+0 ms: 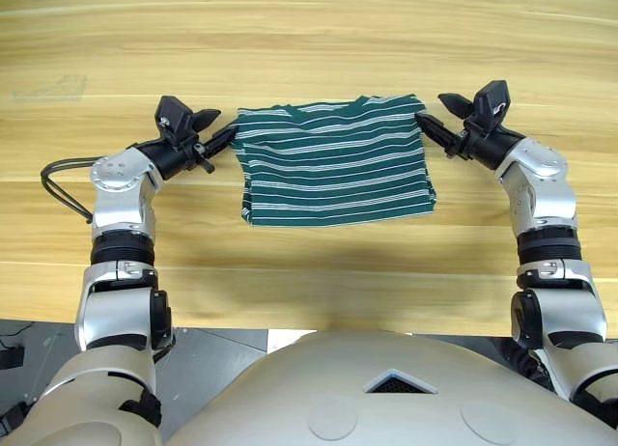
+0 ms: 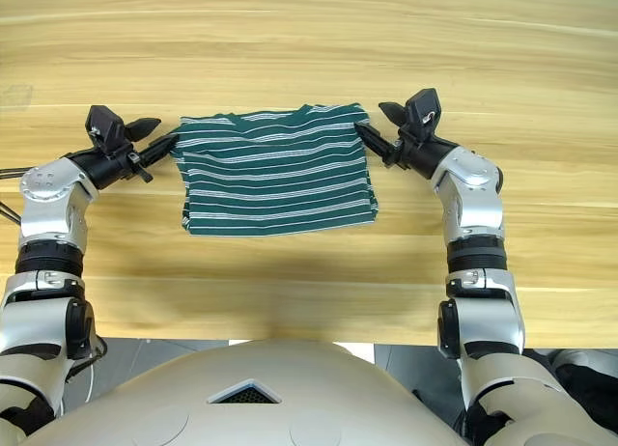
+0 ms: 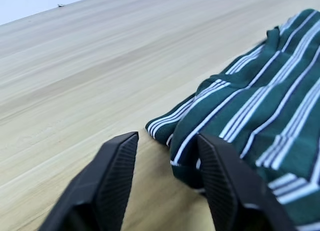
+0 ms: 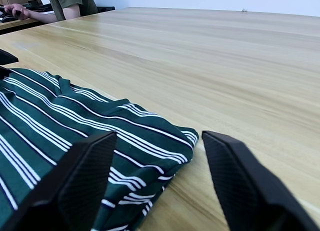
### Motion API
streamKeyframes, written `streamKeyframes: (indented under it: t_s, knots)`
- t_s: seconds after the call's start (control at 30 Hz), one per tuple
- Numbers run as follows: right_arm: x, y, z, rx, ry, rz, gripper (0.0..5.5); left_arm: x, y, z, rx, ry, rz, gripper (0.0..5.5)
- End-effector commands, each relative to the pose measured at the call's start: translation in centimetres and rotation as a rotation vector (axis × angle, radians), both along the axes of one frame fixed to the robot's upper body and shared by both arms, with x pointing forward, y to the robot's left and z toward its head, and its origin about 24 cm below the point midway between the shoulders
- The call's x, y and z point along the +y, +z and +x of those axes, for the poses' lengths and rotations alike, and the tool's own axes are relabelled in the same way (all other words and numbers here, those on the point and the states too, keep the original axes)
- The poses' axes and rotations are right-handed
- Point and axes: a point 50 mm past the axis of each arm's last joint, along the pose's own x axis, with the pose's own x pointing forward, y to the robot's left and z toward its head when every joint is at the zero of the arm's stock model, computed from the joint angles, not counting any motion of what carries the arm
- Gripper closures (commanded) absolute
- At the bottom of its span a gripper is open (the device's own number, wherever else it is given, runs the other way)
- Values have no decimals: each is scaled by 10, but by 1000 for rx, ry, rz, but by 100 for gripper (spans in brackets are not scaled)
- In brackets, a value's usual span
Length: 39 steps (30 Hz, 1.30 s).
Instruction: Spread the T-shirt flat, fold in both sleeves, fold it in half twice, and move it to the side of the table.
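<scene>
You have the T-shirt [image 1: 333, 166] lying on the worktop [image 1: 309, 41] as a folded striped rectangle, collar at its far edge. Your left claw [image 1: 228, 120] sits at the shirt's far left corner, fingers spread. Your right claw [image 1: 430, 108] sits at its far right corner, fingers likewise spread apart.

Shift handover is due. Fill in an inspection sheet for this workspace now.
Surface: pale wooden table, bare around the shirt.
Job's things: green striped T-shirt, lying mid-table as a compact rectangle, collar at the far edge, no sleeves sticking out.
Clutter: nothing seen.
Grippers: left end effector open at the shirt's far left corner; right end effector open at its far right corner.
Cables: black cable looping beside the left arm.
Surroundings: grey floor below the near table edge.
</scene>
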Motion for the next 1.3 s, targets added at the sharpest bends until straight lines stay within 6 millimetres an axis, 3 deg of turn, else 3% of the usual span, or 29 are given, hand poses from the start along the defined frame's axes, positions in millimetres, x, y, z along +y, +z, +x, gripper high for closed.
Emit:
streamKeyframes:
  t_s: [0.03,0.23,0.33,0.47,0.6,0.8,1.07,1.2,1.3]
  knots:
    - [6,9,-1,-62,16,84,164,5,12,11,-107,114,1,269]
    - [34,39,24,-290,3,66,144,24,55,22,-463,454,-34,265]
    - [48,42,44,-282,5,-25,144,22,78,17,-617,542,-60,265]
    - [46,18,63,-122,-31,-300,144,-2,115,3,-741,480,-124,265]
    - [33,9,70,-60,-91,-504,144,-37,143,-11,-777,368,-199,265]
    - [-2,-21,51,88,-84,-700,144,-57,156,-20,-774,315,-207,265]
    - [-46,-9,44,65,-217,-543,144,-63,147,-23,-729,326,-220,265]
    - [-57,-13,19,-25,-73,-606,144,-69,143,-22,-711,308,-229,265]
    - [-43,-4,-24,-110,211,-662,144,-71,146,-24,-720,299,-237,265]
